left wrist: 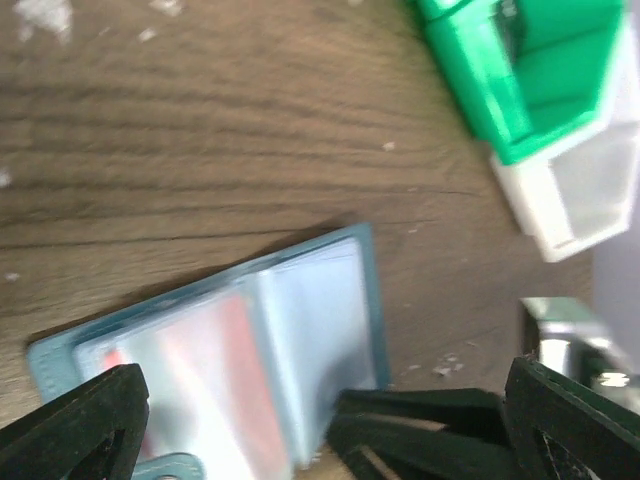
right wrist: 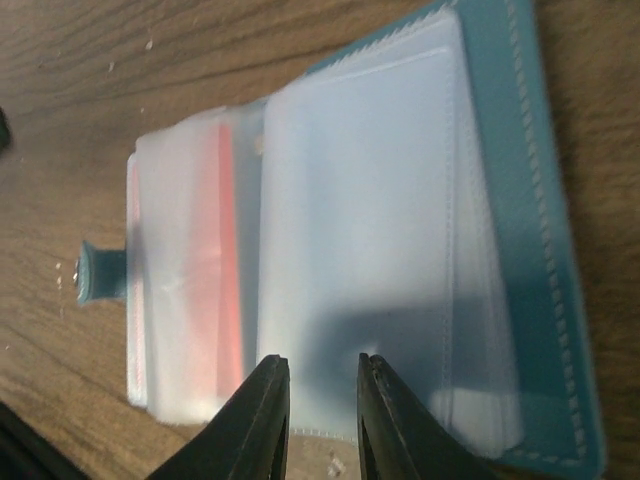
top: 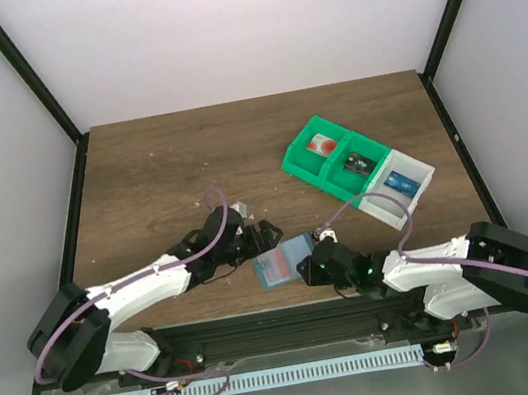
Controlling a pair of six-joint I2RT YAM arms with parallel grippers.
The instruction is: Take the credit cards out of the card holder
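Note:
The teal-blue card holder [top: 283, 263] lies open on the table near the front edge, its clear slot pockets facing up. It shows in the left wrist view [left wrist: 300, 310] and the right wrist view [right wrist: 380, 230]. A credit card [right wrist: 226, 250] with a red band sits inside a left-hand pocket, blurred. My right gripper [right wrist: 322, 375] is over the holder's near edge, jaws a narrow gap apart, with nothing between them. Its black fingers [left wrist: 430, 415] touch that edge. My left gripper [top: 262, 236] is wide open just behind the holder, and its fingers [left wrist: 75, 425] are in the air.
A green bin [top: 328, 158] joined to a white bin [top: 399, 183] stands at the back right. A pale card with a red mark [top: 318, 145] lies in the green bin, small dark and blue items in other compartments. Pale crumbs dot the wood.

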